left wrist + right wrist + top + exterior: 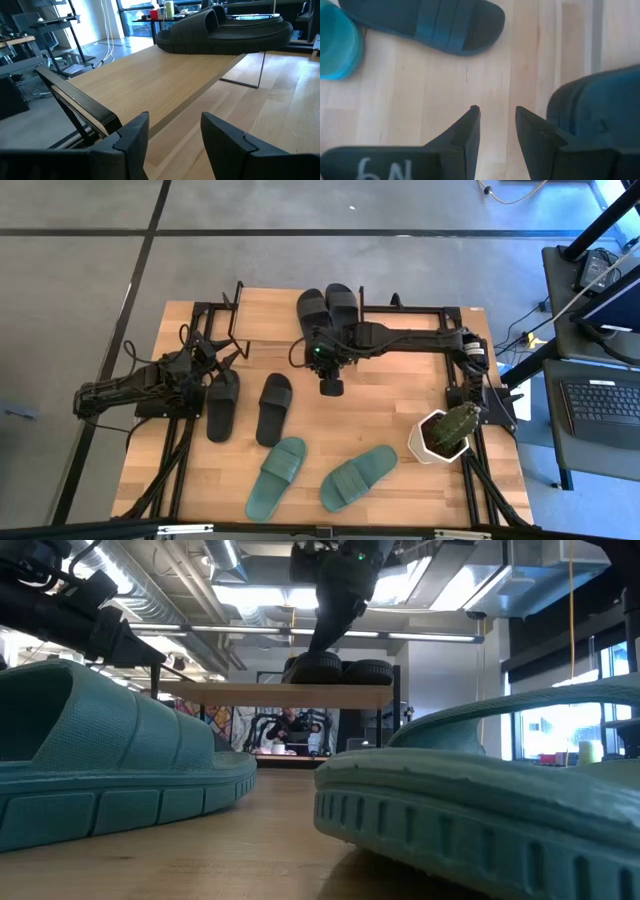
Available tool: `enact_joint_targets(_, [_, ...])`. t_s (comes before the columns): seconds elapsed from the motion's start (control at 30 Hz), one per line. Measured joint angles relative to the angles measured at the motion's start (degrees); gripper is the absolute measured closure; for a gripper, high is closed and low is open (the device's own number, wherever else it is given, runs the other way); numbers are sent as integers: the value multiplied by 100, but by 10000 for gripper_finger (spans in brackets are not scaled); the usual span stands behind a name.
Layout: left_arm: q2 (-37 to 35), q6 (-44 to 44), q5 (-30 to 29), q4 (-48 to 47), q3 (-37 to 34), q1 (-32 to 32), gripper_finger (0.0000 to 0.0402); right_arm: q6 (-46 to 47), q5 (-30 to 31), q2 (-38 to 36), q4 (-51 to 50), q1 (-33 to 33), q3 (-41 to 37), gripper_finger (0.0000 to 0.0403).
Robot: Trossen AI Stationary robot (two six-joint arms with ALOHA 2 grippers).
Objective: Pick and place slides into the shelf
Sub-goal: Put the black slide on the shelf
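Six slides in all. Two black ones (326,307) sit side by side on the shelf (270,315) by the counter's (420,490) far edge. Two more black slides (248,406) lie on the counter near its left edge, and two teal slides (320,476) lie toward the near edge. One potted cactus (447,432) stands by the right edge. The right hand (331,386) hangs over the counter's middle, fingers parted and grasping nothing. The left hand (222,358) hovers at the shelf's left end, fingers apart and released.

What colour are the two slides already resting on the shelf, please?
Black slides; clearest in the high view.
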Motion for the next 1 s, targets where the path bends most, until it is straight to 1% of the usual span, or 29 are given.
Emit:
enact_joint_targets(0.57, [0,1,3,2,0,0,230,-32,17,120,533,-298,0,277])
enact_joint_targets(0.83, [2,1,3,2,0,-2,230,-110,47,120,1073,-318,0,277])
enact_joint_targets(1.0, [0,1,3,2,0,-2,230,-177,54,120,1111,-323,0,277])
